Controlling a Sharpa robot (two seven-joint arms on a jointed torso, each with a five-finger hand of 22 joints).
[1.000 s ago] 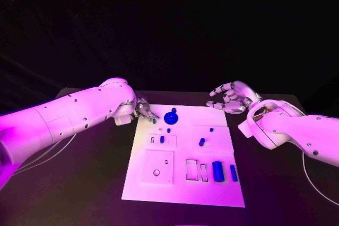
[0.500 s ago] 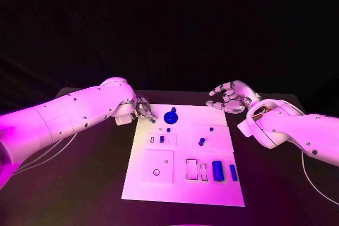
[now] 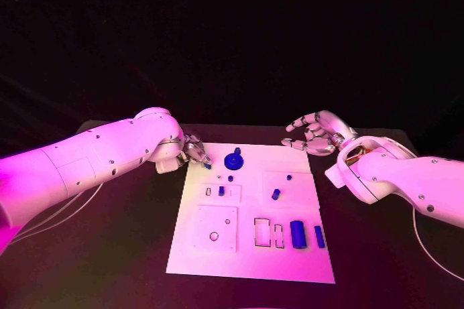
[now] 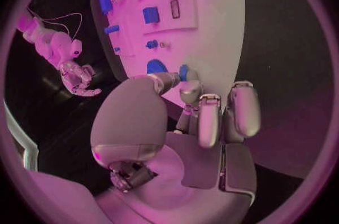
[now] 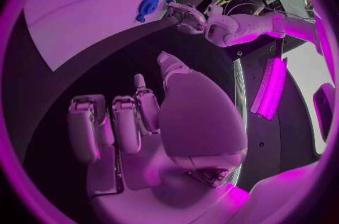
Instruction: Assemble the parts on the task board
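Board: task board (image 3: 247,255) lies lengthwise in the middle of the black table (image 3: 106,255), its far edge between the two hands.
Left hand: left hand (image 3: 194,151) sits at the board's far left corner, fingers drawn together over the edge; in the left wrist view its fingertips (image 4: 189,88) pinch a small blue part (image 4: 183,71) just above the white surface.
Right hand: right hand (image 3: 317,133) hovers off the far right corner, over bare table; fingers curled loosely and apart, holding nothing.
Round part: large blue disc (image 3: 234,161) with a knob rests near the far edge, just beside the left hand's fingertips.
Middle of board: one short blue peg (image 3: 221,190) stands in the raised square toward the left edge; two more blue pegs (image 3: 277,194) stand in the square toward the right edge.
Near edge, right: blue block (image 3: 298,234) and a slimmer blue bar (image 3: 319,236) lie side by side, next to two empty rectangular slots (image 3: 262,232).
Near edge, left: square plate (image 3: 216,227) with a round hole and a small dot.
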